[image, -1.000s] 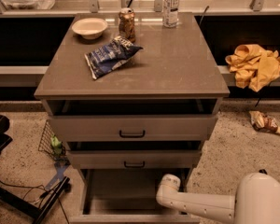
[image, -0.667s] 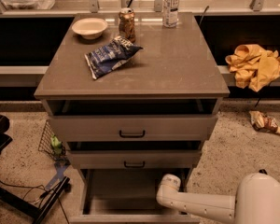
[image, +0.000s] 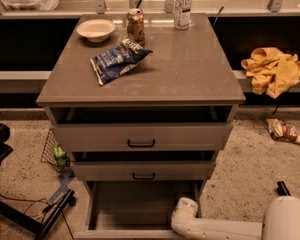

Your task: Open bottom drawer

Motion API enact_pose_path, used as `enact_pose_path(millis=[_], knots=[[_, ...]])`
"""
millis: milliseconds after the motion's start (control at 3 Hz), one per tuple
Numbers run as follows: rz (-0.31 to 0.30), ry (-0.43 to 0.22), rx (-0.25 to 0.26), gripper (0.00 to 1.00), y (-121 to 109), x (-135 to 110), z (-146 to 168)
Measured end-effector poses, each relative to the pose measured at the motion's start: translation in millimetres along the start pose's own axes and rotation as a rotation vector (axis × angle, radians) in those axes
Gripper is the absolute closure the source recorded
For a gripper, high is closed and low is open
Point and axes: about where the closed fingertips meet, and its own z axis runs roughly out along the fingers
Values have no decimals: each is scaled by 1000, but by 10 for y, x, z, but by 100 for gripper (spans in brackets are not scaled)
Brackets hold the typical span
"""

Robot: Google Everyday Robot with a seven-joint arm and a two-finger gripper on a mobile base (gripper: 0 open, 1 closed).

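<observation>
The bottom drawer (image: 140, 206) is the lowest of three grey-brown drawers. It stands pulled far out toward me and its empty inside shows. The top edge of its front (image: 125, 233) lies at the bottom edge of the view, and its handle is out of view. My white arm (image: 215, 228) reaches in from the lower right, with its rounded joint (image: 186, 208) at the drawer's right front corner. My gripper is below the bottom edge of the view and does not show.
The middle drawer (image: 144, 170) and top drawer (image: 140, 136) stand slightly pulled out. On the cabinet top (image: 190, 74) are a chip bag (image: 117, 60), a bowl (image: 95, 29), a can (image: 135, 26) and a bottle (image: 183, 0). A yellow cloth (image: 272, 69) lies right, a black stand (image: 20, 219) left.
</observation>
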Motion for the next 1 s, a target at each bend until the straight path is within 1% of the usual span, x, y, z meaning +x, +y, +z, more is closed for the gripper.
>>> enact_pose_path(millis=[333,667,1000], knots=[[37,2,-23,100,316,117,-87],[74,-20,-83,100,937,193,-254],[74,-20,-84,99,905,166,-245]])
